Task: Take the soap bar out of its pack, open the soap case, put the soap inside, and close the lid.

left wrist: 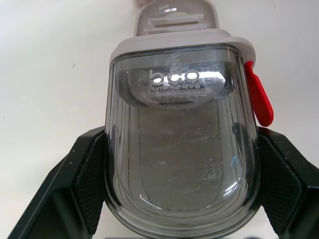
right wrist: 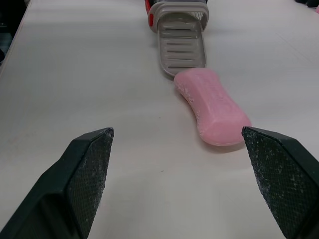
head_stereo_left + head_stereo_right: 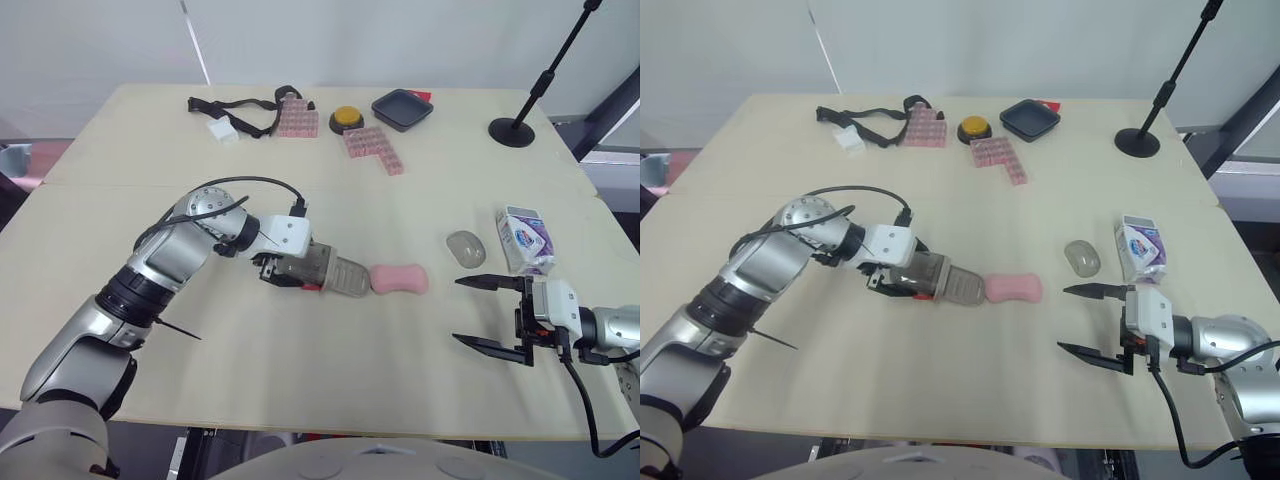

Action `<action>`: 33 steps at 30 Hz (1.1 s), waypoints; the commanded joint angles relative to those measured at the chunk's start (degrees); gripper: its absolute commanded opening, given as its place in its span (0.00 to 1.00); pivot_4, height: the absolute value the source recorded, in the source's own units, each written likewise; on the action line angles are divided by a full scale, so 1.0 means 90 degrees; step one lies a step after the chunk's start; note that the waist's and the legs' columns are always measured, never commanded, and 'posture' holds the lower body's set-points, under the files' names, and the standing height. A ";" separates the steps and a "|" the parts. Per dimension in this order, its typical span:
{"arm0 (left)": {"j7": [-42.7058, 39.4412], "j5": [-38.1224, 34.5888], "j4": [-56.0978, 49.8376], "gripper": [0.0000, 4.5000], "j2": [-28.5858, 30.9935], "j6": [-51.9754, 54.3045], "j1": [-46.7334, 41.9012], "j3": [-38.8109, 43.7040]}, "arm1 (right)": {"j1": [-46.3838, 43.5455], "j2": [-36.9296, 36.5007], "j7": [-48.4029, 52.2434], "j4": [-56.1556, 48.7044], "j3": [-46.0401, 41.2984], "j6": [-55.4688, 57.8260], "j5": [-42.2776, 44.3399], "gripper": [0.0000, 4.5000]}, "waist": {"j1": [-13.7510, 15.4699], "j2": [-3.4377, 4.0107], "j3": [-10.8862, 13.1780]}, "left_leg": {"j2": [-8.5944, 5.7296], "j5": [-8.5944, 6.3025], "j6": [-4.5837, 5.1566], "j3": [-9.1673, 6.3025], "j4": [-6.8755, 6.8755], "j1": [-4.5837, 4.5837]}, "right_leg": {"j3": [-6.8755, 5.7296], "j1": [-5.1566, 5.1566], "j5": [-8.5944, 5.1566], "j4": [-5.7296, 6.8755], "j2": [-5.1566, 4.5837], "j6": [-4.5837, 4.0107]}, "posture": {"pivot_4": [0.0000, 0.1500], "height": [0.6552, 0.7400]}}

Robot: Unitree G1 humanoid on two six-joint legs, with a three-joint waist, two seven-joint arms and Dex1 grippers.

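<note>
Clear branded soap case (image 1: 182,119) in left hand (image 1: 179,149)

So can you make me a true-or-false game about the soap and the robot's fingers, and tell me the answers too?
1. The pink soap bar lies bare on the table, outside the soap pack. True.
2. The left gripper holds nothing. False: its fingers are shut on the soap case.
3. The right gripper has its fingers wide apart, with nothing between them. True.
4. The soap is already inside the case. False: it lies on the table at the end of the tray that sticks out of the case.
</note>
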 commanded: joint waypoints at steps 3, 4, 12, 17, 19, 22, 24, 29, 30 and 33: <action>-0.0137 -0.0079 0.0342 0.77 0.0539 -0.0756 0.0243 0.0374 | -0.0033 -0.0031 0.0038 0.0013 -0.0084 -0.0088 0.0000 0.98 | -0.0016 0.0001 0.0000 | 0.0000 0.0000 0.0000 0.0001 -0.0004 0.0001 | 0.0000 0.0000 0.0000 -0.0001 0.0000 0.0000 | 1.00 1.00; -0.0111 -0.0102 0.0425 0.77 0.0575 -0.0899 0.0293 0.0417 | -0.0035 -0.0030 0.0045 0.0032 -0.0088 -0.0095 0.0000 0.98 | -0.0014 0.0001 0.0000 | 0.0000 0.0000 0.0000 0.0001 -0.0006 0.0002 | 0.0000 0.0000 0.0000 -0.0002 0.0000 0.0000 | 1.00 1.00; 0.0083 -0.0403 0.0798 0.77 0.0324 -0.1465 0.0484 0.0677 | -0.0122 -0.0032 0.0108 0.0127 -0.0053 -0.0115 -0.0019 0.98 | 0.0019 0.0001 0.0001 | -0.0007 0.0003 0.0007 0.0000 -0.0004 -0.0003 | -0.0008 0.0001 0.0000 -0.0002 -0.0011 0.0000 | 1.00 1.00; -0.0069 -0.0574 0.1174 1.00 0.0325 -0.1832 0.0510 0.0718 | -0.0155 -0.0052 0.0138 0.0135 -0.0041 -0.0089 -0.0040 1.00 | -0.0010 0.0001 0.0001 | -0.0005 0.0002 0.0010 0.0001 -0.0006 -0.0001 | -0.0007 -0.0001 0.0000 -0.0001 -0.0009 0.0000 | 1.00 1.00; -0.0099 -0.0540 0.1308 1.00 0.0352 -0.1972 0.0504 0.0737 | -0.0162 -0.0060 0.0138 0.0126 -0.0042 -0.0072 -0.0049 1.00 | -0.0008 0.0001 0.0001 | -0.0005 0.0002 0.0010 0.0001 -0.0006 -0.0001 | -0.0007 0.0000 0.0000 -0.0001 -0.0009 0.0000 | 1.00 1.00; -0.0218 -0.0576 0.1338 1.00 0.0421 -0.2064 0.0521 0.0791 | -0.0166 -0.0064 0.0136 0.0107 -0.0048 -0.0050 -0.0060 1.00 | 0.0001 0.0001 0.0001 | -0.0005 0.0002 0.0011 0.0001 -0.0006 -0.0002 | -0.0008 -0.0001 0.0000 -0.0001 -0.0009 0.0000 | 1.00 1.00; -0.0339 -0.0715 0.1182 1.00 0.0513 -0.1970 0.0564 0.0858 | -0.0159 -0.0066 0.0134 0.0099 -0.0051 -0.0048 -0.0066 1.00 | -0.0001 0.0001 0.0001 | -0.0005 0.0002 0.0012 0.0001 -0.0006 -0.0003 | -0.0008 -0.0001 0.0000 -0.0001 -0.0009 0.0000 | 1.00 1.00; -0.0465 -0.1598 0.0206 1.00 0.0633 -0.1089 0.0664 0.1361 | -0.0131 -0.0094 0.0134 0.0078 -0.0087 -0.0042 -0.0065 1.00 | 0.0004 0.0001 0.0001 | -0.0004 0.0001 0.0013 0.0001 -0.0006 -0.0005 | -0.0008 -0.0004 -0.0001 -0.0001 -0.0010 -0.0001 | 1.00 1.00; -0.0402 -0.1823 0.0007 1.00 0.0610 -0.0824 0.0663 0.1510 | -0.0136 -0.0115 0.0126 0.0062 -0.0107 -0.0009 -0.0052 1.00 | 0.0008 0.0001 0.0001 | -0.0005 0.0002 0.0013 0.0001 -0.0006 -0.0006 | -0.0009 -0.0005 -0.0001 -0.0001 -0.0011 -0.0002 | 1.00 1.00; 0.0021 -0.2726 -0.0718 1.00 0.0475 0.0278 0.0688 0.2085 | -0.0139 -0.0372 0.0044 -0.0252 -0.0120 0.0628 0.0060 1.00 | -0.0004 0.0003 0.0002 | -0.0005 0.0002 0.0017 0.0004 -0.0006 -0.0004 | -0.0008 -0.0008 -0.0002 0.0002 -0.0012 -0.0004 | 1.00 1.00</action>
